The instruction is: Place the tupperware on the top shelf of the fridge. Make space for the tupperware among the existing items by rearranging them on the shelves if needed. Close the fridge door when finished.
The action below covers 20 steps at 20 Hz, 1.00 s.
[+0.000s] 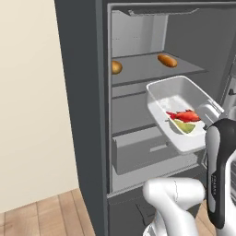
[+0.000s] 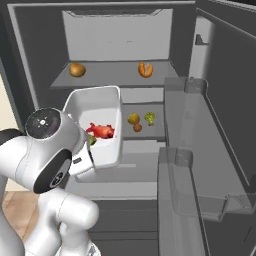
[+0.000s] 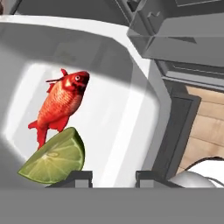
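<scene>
**Tub held at the fridge mouth, below the top shelf**

The gripper is on the near rim of the tupperware, its 2 dark finger tips clearly apart with a wide gap between them. A grip on the rim leaves the tub's mouth upward, so the contents stay in.

The tub is translucent, whitish and rectangular with rounded corners and smooth, glossy walls. Inside lie 1 red fish, finely scaled, and 1 yellow-green lime wedge with a pale cut face, both close to the gripped end.

The tupperware hangs in the air in front of the open fridge, its far end pointing into the cavity, under the front edge of the top shelf. It looks as if it must rise before it can slide in.

That shelf is a thin, flat, pale grey ledge. 1 round orange-brown item sits toward its left edge and 1 longer orange-brown one toward its right, leaving the middle bare. On the lower shelf, 3 small pieces cluster toward the right.

The fridge door stands wide open, its grey racks facing the robot.
</scene>
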Motion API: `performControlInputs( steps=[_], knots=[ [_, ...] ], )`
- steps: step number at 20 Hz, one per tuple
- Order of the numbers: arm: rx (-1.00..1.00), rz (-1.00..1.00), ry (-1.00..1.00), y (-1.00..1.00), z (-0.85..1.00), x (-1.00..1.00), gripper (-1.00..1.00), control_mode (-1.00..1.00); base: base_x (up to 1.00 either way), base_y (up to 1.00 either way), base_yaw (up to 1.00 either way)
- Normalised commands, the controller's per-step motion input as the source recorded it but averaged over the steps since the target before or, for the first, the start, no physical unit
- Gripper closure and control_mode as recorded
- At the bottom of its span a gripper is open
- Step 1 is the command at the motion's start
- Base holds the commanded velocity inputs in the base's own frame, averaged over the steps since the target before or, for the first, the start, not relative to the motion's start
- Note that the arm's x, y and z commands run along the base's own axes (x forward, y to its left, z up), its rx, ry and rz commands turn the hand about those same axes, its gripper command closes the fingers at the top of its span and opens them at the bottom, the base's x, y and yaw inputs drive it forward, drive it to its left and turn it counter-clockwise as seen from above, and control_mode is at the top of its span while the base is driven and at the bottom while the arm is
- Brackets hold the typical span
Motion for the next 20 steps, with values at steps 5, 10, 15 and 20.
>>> performControlInputs(
  steps=[5, 10, 15, 20],
  knots=[
    [0.00, 0.00, -0.13, -0.03, 0.55, 0.10, 1.00, -1.00, 0.00, 0.00, 0.00],
    [0.00, 0.00, 0.01, 0.00, 0.72, 0.21, 1.00, -1.00, 0.00, 0.00, 0.00],
    [0.00, 0.00, 0.11, 0.00, 0.47, 0.32, 1.00, -1.00, 0.00, 0.00, 0.00],
    [0.03, 0.00, 0.02, 0.00, 0.23, 0.47, 1.00, -1.00, 0.00, 0.00, 0.00]
  ],
)
